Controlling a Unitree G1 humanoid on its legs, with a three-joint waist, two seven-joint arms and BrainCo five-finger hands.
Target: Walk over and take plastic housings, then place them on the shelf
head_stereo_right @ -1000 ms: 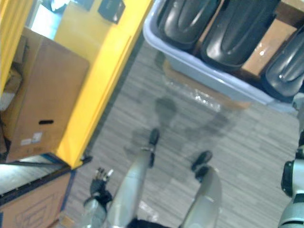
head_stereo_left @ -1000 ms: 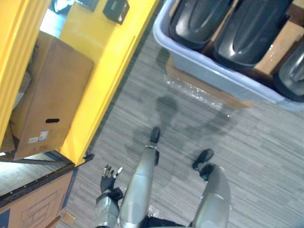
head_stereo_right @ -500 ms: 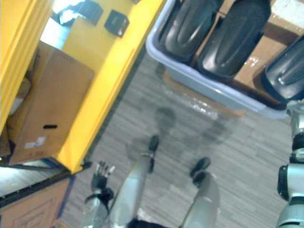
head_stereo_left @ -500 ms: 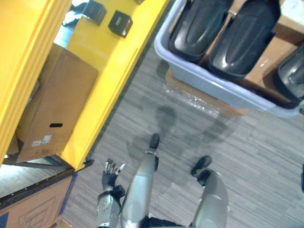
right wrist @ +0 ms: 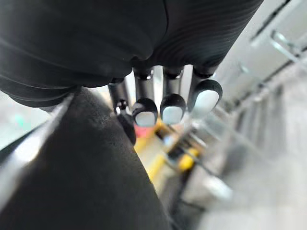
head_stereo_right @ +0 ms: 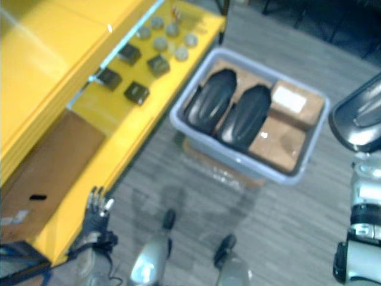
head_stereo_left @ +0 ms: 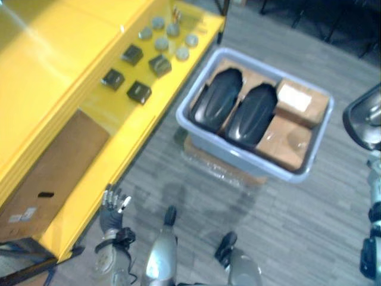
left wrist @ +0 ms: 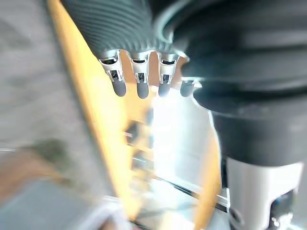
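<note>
Two black plastic housings (head_stereo_left: 215, 106) (head_stereo_left: 251, 115) lie side by side in a grey-blue bin (head_stereo_left: 238, 158) on the floor. A third black housing (head_stereo_right: 357, 122) hangs at the right edge above my right arm. In the right wrist view its dark surface (right wrist: 72, 172) lies against my right hand (right wrist: 172, 103), whose fingers curl over its edge. My left hand (head_stereo_left: 112, 208) hangs low beside the front edge of the yellow shelf (head_stereo_left: 71, 77). Its fingers (left wrist: 139, 79) are straight and hold nothing.
Small black boxes (head_stereo_left: 138, 92) and several grey discs (head_stereo_left: 169, 36) sit on the shelf's lower level. A cardboard box (head_stereo_left: 53, 173) stands on the same level. Two brown cartons (head_stereo_left: 286, 142) fill the bin's right half, and a cardboard sheet (head_stereo_left: 220, 170) lies under it.
The whole picture has shifted: the camera now takes in the entire bin and more of the shelf top. My left hand has risen beside the shelf edge, and the held housing is now outside the bin at the right.
</note>
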